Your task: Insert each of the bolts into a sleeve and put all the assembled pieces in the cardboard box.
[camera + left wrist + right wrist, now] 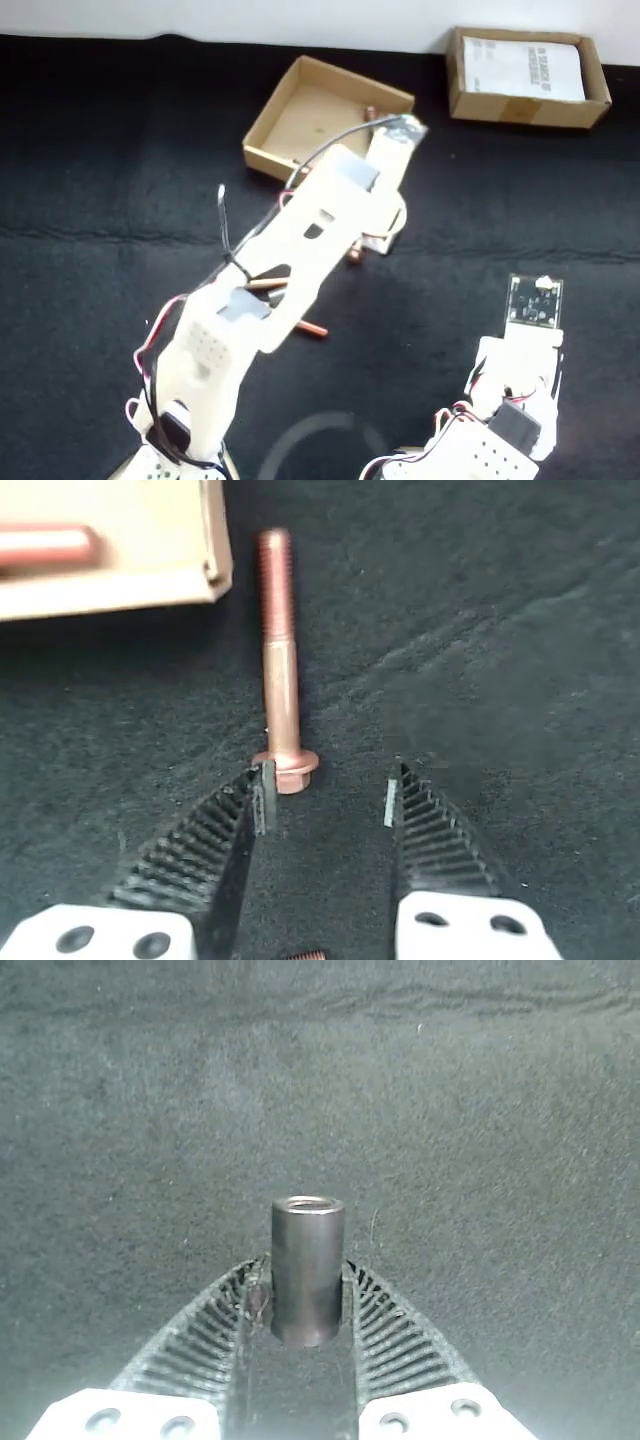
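the left tool [327,796] hangs low over the black cloth-covered bench [90,180] with its fingers apart and nothing between them. a copper-coloured flanged bolt [280,670] lies flat on the cloth, its head just at one fingertip [262,785] and its threaded end beside a corner of the open brown cardboard box [300,120], which sits by the middle of the bench's far edge with another copper bolt [45,545] inside. the right tool [304,1285], toward the near right corner, is clamped on a short dark metal sleeve [308,1250] whose open end points away from it.
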Motion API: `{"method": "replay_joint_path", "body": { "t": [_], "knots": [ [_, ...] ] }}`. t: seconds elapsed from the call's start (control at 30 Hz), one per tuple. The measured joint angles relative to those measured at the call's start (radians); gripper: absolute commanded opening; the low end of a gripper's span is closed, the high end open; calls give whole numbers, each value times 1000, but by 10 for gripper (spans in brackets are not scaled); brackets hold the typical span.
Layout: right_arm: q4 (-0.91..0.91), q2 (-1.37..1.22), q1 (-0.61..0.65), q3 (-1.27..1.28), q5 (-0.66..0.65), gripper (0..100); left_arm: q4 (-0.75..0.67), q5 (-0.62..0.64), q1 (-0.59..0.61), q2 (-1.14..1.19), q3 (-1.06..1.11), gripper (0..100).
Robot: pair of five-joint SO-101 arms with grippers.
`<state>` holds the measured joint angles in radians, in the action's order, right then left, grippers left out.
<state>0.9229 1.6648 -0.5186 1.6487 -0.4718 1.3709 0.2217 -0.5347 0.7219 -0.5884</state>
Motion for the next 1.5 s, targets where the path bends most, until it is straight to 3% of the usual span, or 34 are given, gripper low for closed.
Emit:
{"method": "replay_joint_path", "body": {
  "t": [0.27, 0.43, 0.67, 0.8, 0.97, 1.23, 1.4, 1.5],
  "knots": [
    [-17, 0, 0, 2, 0, 8, 2, 0, 49, 157, -51, 183],
    [-17, 0, 0, 2, 0, 8, 6, 0, 57, 161, -64, 0],
    [-17, 0, 0, 2, 0, 8, 187, -11, 58, 169, -141, 9],
    [-17, 0, 0, 2, 0, 8, 330, -109, 78, 170, -203, 9],
    [-17, 0, 0, 2, 0, 8, 379, -244, 183, 170, -218, 9],
    [-17, 0, 0, 2, 0, 8, 384, -663, 330, 100, -218, 9],
    [-17, 0, 21, 6, 0, 8, 384, -695, 334, 98, -218, 9],
    [-17, 0, 55, 6, 0, 8, 388, -588, 305, 68, -218, 11]
  ]
}}
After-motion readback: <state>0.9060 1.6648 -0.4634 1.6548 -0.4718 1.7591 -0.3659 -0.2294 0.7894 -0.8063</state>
